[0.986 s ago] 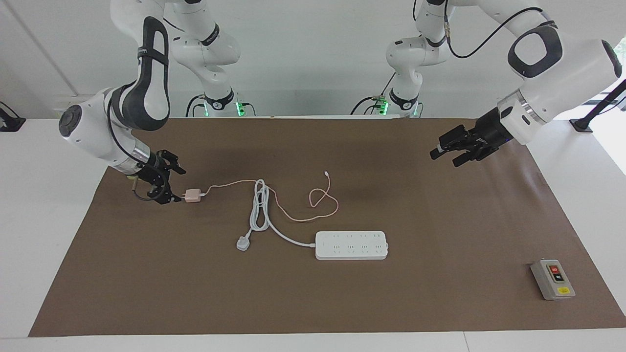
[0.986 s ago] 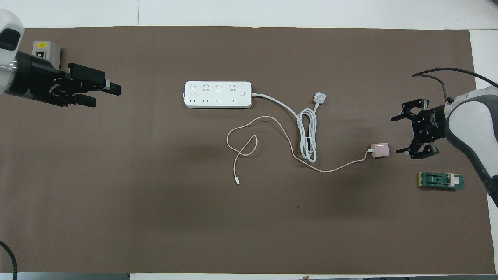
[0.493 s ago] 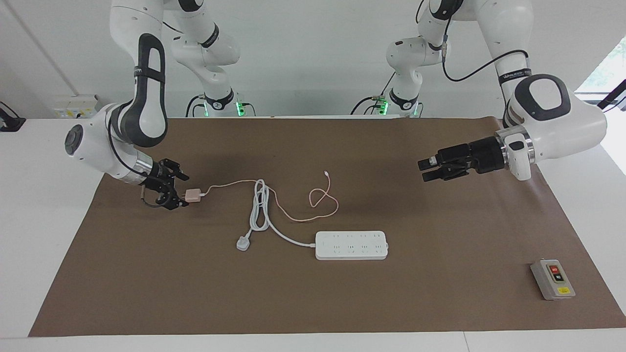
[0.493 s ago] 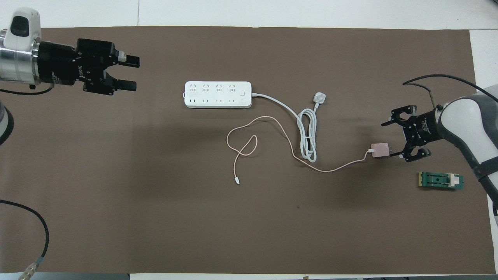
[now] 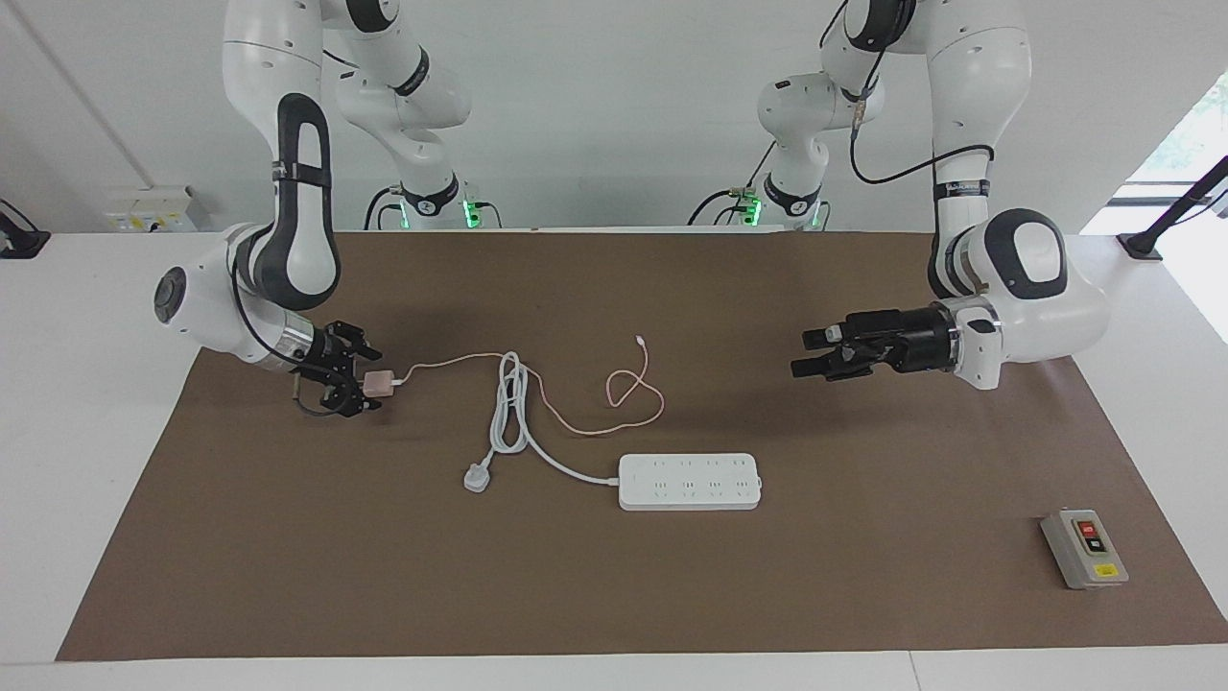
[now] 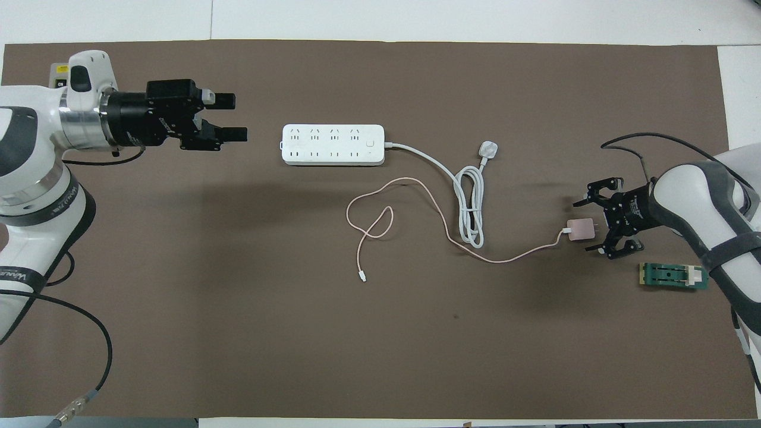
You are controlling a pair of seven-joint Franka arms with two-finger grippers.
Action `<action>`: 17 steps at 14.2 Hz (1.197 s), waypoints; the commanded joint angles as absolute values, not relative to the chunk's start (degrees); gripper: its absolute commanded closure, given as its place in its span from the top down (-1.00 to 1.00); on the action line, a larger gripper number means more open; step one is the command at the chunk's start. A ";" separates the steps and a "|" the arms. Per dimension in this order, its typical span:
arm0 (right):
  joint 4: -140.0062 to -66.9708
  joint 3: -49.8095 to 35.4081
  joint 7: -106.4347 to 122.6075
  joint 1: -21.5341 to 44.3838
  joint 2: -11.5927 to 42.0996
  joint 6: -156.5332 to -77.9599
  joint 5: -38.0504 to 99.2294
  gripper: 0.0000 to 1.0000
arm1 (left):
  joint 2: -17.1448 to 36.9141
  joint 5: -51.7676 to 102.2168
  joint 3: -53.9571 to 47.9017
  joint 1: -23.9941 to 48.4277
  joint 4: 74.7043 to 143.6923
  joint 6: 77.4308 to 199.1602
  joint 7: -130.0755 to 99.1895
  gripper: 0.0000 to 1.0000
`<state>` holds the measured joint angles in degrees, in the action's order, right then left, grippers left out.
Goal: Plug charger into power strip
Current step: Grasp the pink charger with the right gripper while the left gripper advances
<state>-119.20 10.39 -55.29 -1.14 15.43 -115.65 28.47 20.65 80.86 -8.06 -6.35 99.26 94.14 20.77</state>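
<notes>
The right gripper point(image 5: 357, 382) has moved in, jaws apart around the charger point(image 5: 378, 383), which lies toward the right arm's end from the power strip point(image 5: 690, 481). The left gripper point(image 5: 806, 352), also open, has come closer above the mat. The grasp seems next.

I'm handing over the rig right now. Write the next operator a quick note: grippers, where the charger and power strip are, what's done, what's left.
Right gripper: open, low at the charger, fingers on either side of it, not closed on it.
Left gripper: open, empty, in the air toward the left arm's end of the power strip.
Charger: on the mat at the right arm's end, nearer to the robots than the strip; its pink cable loops toward the middle.
Power strip: flat mid-table, sockets up, its white cord coiled beside it.
Done: approach only.
Left: grasp the charger, carry it to the strip, push the prongs into a socket.
</notes>
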 commanded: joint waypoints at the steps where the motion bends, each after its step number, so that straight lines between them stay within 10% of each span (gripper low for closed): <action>1: -121.55 10.02 -53.09 -1.93 13.97 -117.68 30.06 1.00 | 17.59 84.54 -7.91 -6.07 108.25 95.01 30.38 1.00; 7: -123.40 10.11 -50.89 -2.11 13.80 -119.44 30.06 1.00 | 11.87 93.41 -8.00 -4.05 124.26 94.13 45.69 1.00; 14: -123.84 10.20 -50.01 -2.11 13.71 -120.67 30.06 1.00 | 12.39 101.42 -7.74 4.03 127.18 94.22 48.43 1.00; 17: -123.84 10.11 -50.36 -2.02 13.71 -120.50 30.06 -0.17 | 13.36 101.69 -7.56 5.71 127.18 95.71 48.60 1.00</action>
<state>-121.96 10.56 -52.30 -1.19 15.04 -119.57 28.58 13.48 100.12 -8.60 4.12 126.06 94.76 47.15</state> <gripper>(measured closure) 0.238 0.000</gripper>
